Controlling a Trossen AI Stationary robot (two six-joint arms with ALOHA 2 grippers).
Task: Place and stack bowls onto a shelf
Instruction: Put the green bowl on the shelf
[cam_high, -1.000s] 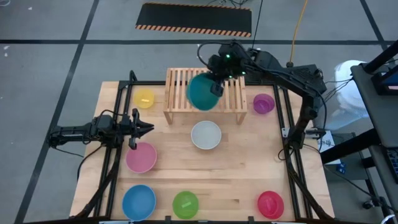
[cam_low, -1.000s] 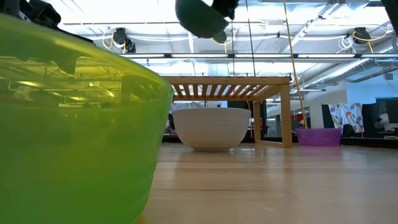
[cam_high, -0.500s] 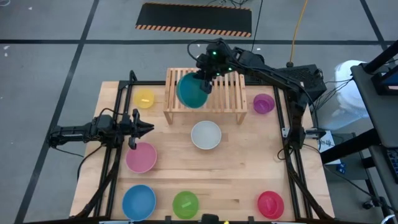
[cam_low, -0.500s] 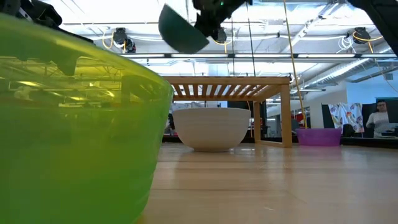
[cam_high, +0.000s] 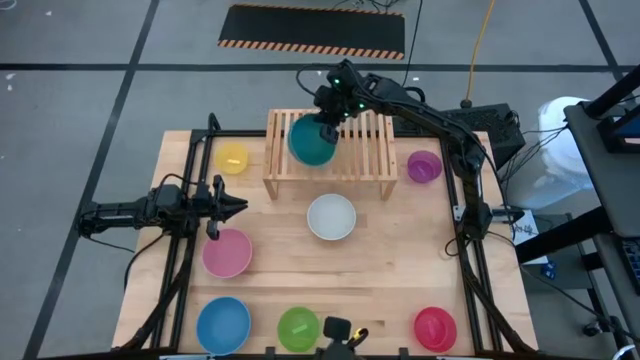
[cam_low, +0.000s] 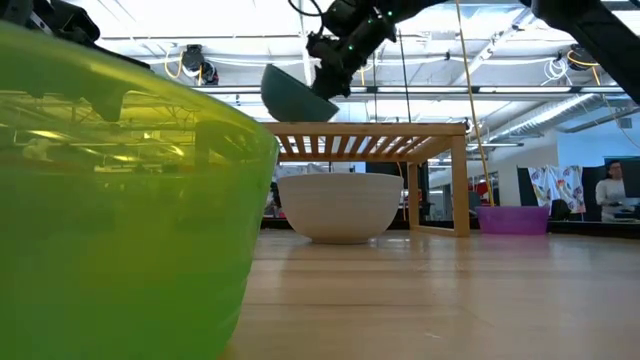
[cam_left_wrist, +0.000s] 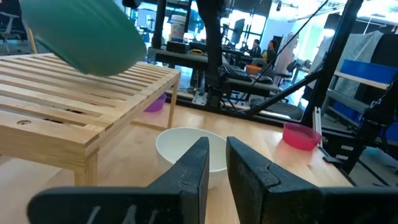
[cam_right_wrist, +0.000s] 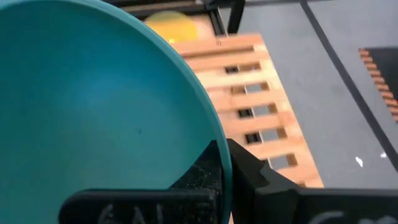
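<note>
My right gripper (cam_high: 330, 122) is shut on the teal bowl (cam_high: 313, 140) over the left half of the light-wood shelf (cam_high: 372, 150). In the low view the bowl (cam_low: 295, 95) is tilted, with its base just over the slatted top (cam_low: 400, 128). I cannot tell whether it touches the slats. The bowl also shows in the left wrist view (cam_left_wrist: 81, 31). My left gripper (cam_high: 244, 207) waits at the table's left, slightly open and empty, pointing at the white bowl (cam_high: 331, 217). The white bowl rests on its base in front of the shelf. My right gripper holds the teal bowl by its rim (cam_right_wrist: 222, 155), on the side toward the table's far right. One finger (cam_right_wrist: 199, 177) is inside the bowl and the other (cam_right_wrist: 252, 171) outside. The fingers slant down from above. The bowl hangs tilted below them, over the shelf's slats (cam_right_wrist: 261, 106).
On the table stand a yellow bowl (cam_high: 232, 158) left of the shelf, a purple one (cam_high: 424, 166) right of it, a pink one (cam_high: 227, 252), and blue (cam_high: 223, 325), lime green (cam_high: 298, 329) and red (cam_high: 435, 328) ones along the near edge. People show in the room behind.
My right gripper has carried the teal bowl toward the table's left, over the shelf's left half, and then down close to the slatted top. The bowl has stayed tilted in the hold.
</note>
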